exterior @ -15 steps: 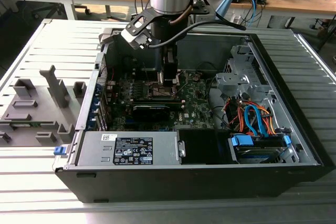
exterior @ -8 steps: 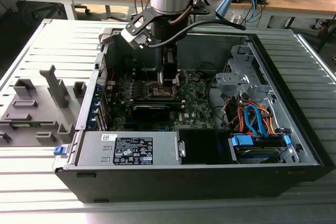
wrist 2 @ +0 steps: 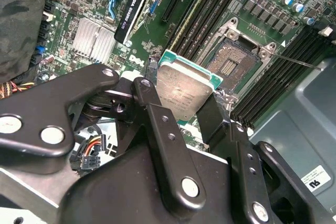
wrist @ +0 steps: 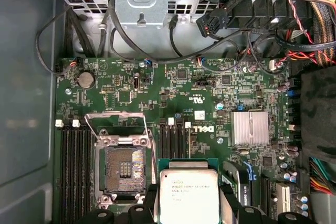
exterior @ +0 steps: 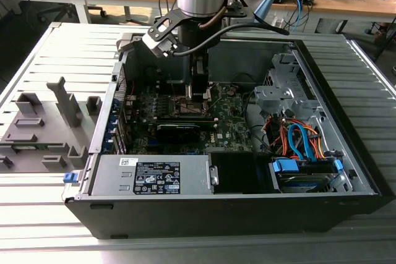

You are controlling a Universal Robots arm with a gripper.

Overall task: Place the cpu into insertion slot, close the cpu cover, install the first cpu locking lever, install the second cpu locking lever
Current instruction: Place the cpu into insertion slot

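One large black metal computer case (exterior: pixel 235 208) lies open on its side on the ribbed grey table (exterior: pixel 43 227), and my arm reaches down into it from above. On the floor of the case is the wide green circuit board (wrist: pixel 157 85), with a ribbed silver heat sink (wrist: pixel 250 128) and rows of long black card slots (wrist: pixel 73 171) on it.

My black two-finger gripper (exterior: pixel 199 96) hangs low over this board, near the middle of the case in the exterior view. Its fingers (wrist 2: pixel 148 103) are closed on two opposite edges of the chip, one on each side.

The square black insertion slot (wrist: pixel 124 169) with dark centre and thin metal rim is uncovered, and nothing sits in it. The thin silver-grey metal cpu cover (wrist: pixel 121 139) stands raised at one edge of the slot, so the contacts (wrist 2: pixel 230 62) are in plain sight. A thin metal lever (wrist 2: pixel 296 64) sticks out to the side of the slot, not locked down.

The cpu (wrist: pixel 189 196), a small flat square chip with a dull silver-grey metal top and green border, is in my grip with its metal side to both wrist cameras. It is just beside the slot, above the board and not touching the slot.
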